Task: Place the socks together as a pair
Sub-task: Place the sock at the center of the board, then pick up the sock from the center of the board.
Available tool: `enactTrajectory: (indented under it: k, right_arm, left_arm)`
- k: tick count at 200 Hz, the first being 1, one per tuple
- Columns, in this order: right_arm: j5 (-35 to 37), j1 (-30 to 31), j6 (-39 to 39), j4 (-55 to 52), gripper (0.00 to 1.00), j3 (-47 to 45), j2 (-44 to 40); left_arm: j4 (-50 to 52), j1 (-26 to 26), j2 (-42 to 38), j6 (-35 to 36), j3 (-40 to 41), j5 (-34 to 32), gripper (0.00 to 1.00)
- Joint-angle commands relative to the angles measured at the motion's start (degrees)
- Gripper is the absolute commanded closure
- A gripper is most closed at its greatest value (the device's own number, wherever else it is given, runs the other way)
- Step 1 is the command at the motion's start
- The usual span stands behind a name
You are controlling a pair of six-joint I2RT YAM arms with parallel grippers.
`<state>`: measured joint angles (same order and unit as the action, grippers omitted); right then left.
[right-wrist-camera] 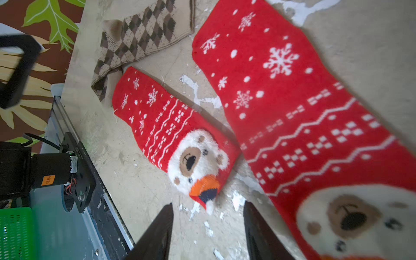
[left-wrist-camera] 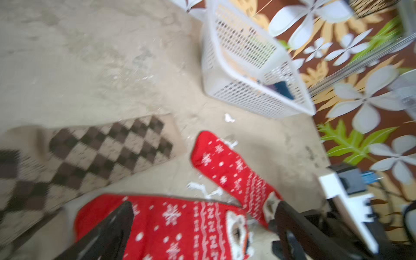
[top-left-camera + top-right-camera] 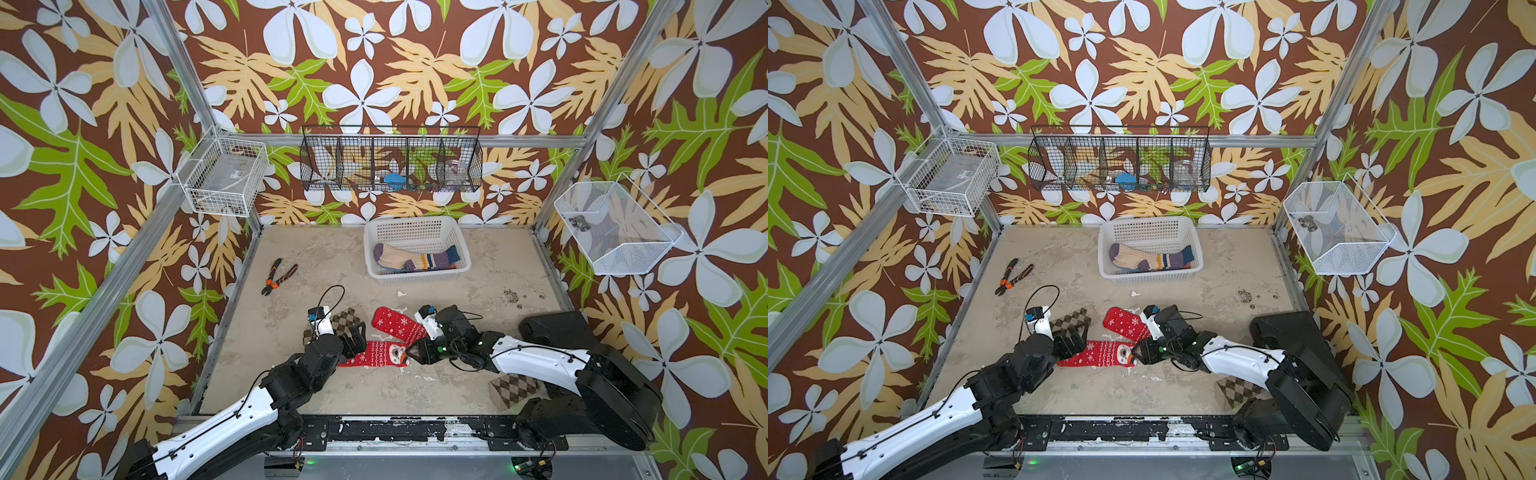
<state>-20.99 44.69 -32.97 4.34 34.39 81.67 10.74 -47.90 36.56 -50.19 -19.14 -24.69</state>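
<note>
The two red knit socks with white snowflakes and a fluffy bear face lie flat on the beige tabletop [image 3: 457, 282], a little toward 6 o'clock from its middle. The near red sock [image 3: 376, 353] lies across. The far red sock [image 3: 397, 325] points toward 11 o'clock. They meet only at the bear cuffs, so they make a V and are, in my judgement, not yet a proper pair.

The left gripper [image 2: 203, 206] is spread wide above the toe half of the near red sock and grasps nothing. The right gripper [image 1: 207, 205] is also released, with bare tabletop between its jaws, just beside the near bear cuff.

If a sock is pulled by one end only, the soft knit can fold or twist instead of sliding onto its partner. A low fingertip can catch the fluffy bear. The brown and beige argyle knit sock [image 3: 347, 318], just beside the near toe at 11 o'clock, can be dragged along too.
</note>
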Motion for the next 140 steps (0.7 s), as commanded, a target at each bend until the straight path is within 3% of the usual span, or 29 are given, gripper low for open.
enactTrajectory:
  k: [1,51,63,101,140]
  right_arm:
    - [0.3,1.2,-1.9,3.7,0.46,0.9,3.2]
    - [-0.2,2.2,-2.7,7.0,0.47,1.6,10.6]
    - [-0.4,2.3,-3.0,7.9,0.54,1.3,11.0]
    - [2.4,2.2,-1.6,3.2,0.88,0.7,4.2]
    - [6.4,1.4,0.8,-5.6,0.99,-1.4,-5.6]
  left_arm:
    - [5.5,0.5,-2.7,-2.3,2.4,-0.7,0.00]
    - [7.0,0.5,-4.2,-2.5,3.6,-3.2,0.01]
    - [7.2,0.7,-3.7,-2.1,3.8,-3.7,0.01]
    - [6.2,3.6,-2.4,0.3,4.3,-0.9,0.03]
    - [1.4,4.4,2.8,3.4,4.3,6.8,0.03]
